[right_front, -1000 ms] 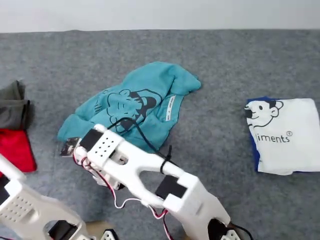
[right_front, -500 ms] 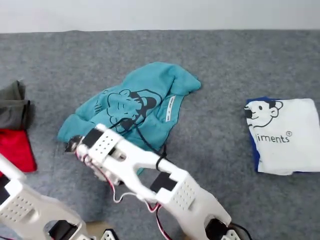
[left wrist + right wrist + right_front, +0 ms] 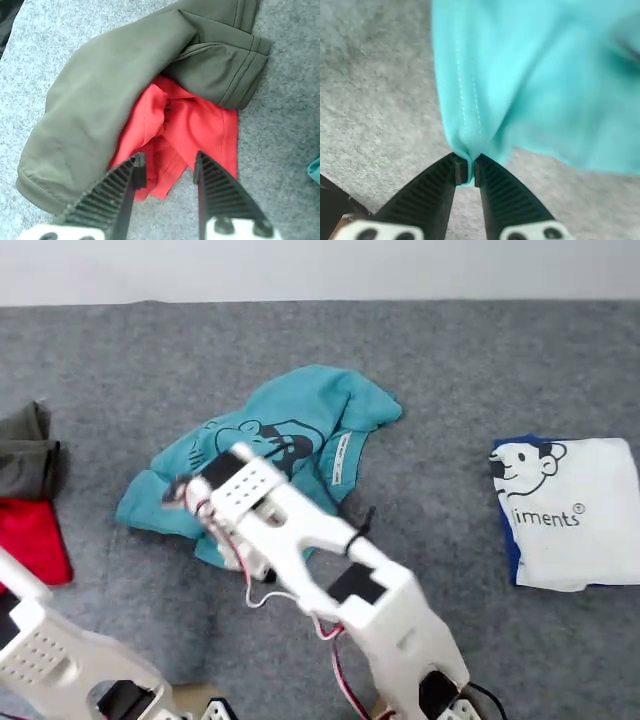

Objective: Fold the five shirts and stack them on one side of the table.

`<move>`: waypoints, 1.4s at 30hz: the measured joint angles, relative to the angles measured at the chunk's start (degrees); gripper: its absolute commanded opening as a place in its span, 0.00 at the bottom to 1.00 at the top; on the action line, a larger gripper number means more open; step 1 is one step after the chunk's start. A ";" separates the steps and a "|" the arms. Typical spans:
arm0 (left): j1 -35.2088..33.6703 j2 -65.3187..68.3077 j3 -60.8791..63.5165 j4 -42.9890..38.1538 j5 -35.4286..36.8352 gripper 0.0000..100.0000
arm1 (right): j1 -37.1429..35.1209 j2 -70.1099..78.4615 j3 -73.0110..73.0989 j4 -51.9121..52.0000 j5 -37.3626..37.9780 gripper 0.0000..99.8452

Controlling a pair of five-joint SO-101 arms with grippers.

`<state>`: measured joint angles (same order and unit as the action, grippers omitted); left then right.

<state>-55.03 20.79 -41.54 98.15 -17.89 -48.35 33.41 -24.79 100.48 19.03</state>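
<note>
A crumpled teal shirt [image 3: 300,415] with a cartoon print lies in the middle of the grey table [image 3: 450,370]. My right gripper [image 3: 178,492] is at its near left edge, shut on a pinched fold of the teal shirt's hem [image 3: 465,125], held a little above the cloth-covered table. An olive shirt [image 3: 100,85] lies bunched over a red shirt [image 3: 200,130] at the table's left edge. My left gripper [image 3: 169,159] hovers open above the red one, touching nothing. A white printed shirt [image 3: 575,510] lies folded on a blue shirt [image 3: 508,540] at the right.
The olive shirt [image 3: 25,455] and the red shirt [image 3: 30,535] sit at the left edge in the high view. Bare grey cloth lies between the teal shirt and the folded pile, and along the far side. The left arm's white body [image 3: 60,660] fills the near left corner.
My right gripper has moved away from the near edge and slightly right, carrying the teal hem inward over the shirt. The left arm has kept still.
</note>
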 measured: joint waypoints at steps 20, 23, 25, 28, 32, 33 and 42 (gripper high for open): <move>11.34 -0.35 0.35 1.05 -11.43 0.16 | 22.51 -43.34 30.24 0.00 3.25 0.01; 15.12 -3.25 3.08 1.05 -14.51 0.16 | 26.46 -44.75 30.42 0.00 3.25 0.01; 17.85 -6.07 7.30 1.05 -17.49 0.16 | 28.75 -45.19 30.42 0.00 3.25 0.01; 21.71 -12.04 16.53 1.05 -21.01 0.16 | 31.56 -46.24 30.42 0.00 3.25 0.01; 26.37 -21.89 32.88 1.05 -26.64 0.16 | 33.93 -48.26 30.42 0.00 3.25 0.01; 27.43 -24.44 37.63 1.05 -28.75 0.17 | 34.64 -48.70 30.42 0.00 3.25 0.01; 36.48 -37.89 71.74 -5.19 -41.14 0.21 | 38.42 -49.23 30.42 0.09 3.25 0.01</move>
<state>-18.55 -17.10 30.20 92.97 -59.03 -9.93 -15.82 5.63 100.57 22.29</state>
